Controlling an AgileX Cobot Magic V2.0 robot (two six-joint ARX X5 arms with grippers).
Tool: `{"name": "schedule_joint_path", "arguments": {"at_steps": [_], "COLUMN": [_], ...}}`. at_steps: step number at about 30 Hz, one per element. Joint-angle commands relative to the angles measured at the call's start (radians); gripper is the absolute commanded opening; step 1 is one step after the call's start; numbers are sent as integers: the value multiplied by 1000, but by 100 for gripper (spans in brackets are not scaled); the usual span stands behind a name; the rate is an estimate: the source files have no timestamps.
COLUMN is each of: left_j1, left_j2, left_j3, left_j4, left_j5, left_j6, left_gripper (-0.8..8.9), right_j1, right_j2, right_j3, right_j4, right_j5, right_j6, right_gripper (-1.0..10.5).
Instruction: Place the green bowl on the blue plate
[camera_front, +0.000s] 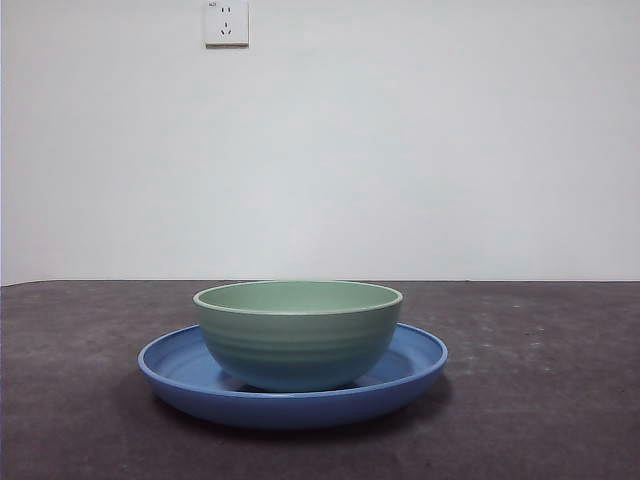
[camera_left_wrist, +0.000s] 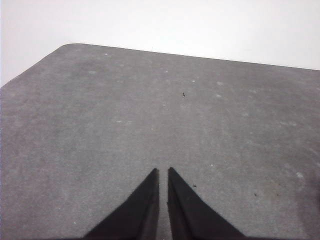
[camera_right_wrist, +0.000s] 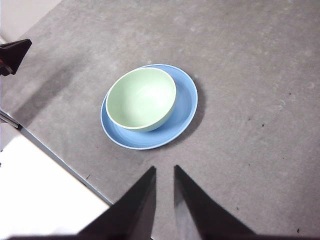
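The pale green bowl (camera_front: 298, 335) stands upright inside the blue plate (camera_front: 420, 365), a little off the plate's middle, at the centre of the dark grey table. In the right wrist view the bowl (camera_right_wrist: 142, 97) and the plate (camera_right_wrist: 187, 100) lie well beyond my right gripper (camera_right_wrist: 164, 168), which is raised above the table, empty, with its jaws almost together. My left gripper (camera_left_wrist: 163, 170) is shut and empty over bare table; neither bowl nor plate shows in its view. No arm shows in the front view.
The table's near edge (camera_right_wrist: 60, 160) runs close to the plate in the right wrist view, with pale floor beyond. A black arm part (camera_right_wrist: 12, 55) shows at that view's edge. A wall socket (camera_front: 226, 22) sits high on the white back wall.
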Motion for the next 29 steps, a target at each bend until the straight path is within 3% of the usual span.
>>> {"name": "schedule_joint_path", "arguments": {"at_steps": [1,20,22,25,29], "left_j1": [-1,-1,-1,-1,-1], "left_j2": [-2,-2,-2,-2,-2], "left_j3": [-21,-21,-21,-21,-21], "left_j4": [-8,-8,-8,-8,-8], "left_j5": [-3,-3,-3,-3,-3], "left_j6": [5,5,5,5,5], "left_gripper": [29,29,29,29,29], "right_j1": [5,-16,-46,-104,-177], "right_j2": [5,-5,-31,-101,-218], "right_j3": [16,3,-32,-158,-430], "right_j4": [9,10,35,227,664], "right_j5": [-2,-3,3,21,90], "right_j6": [-5,-5,-60,-110,-69], "right_gripper": [52,52,52,52,52]}}
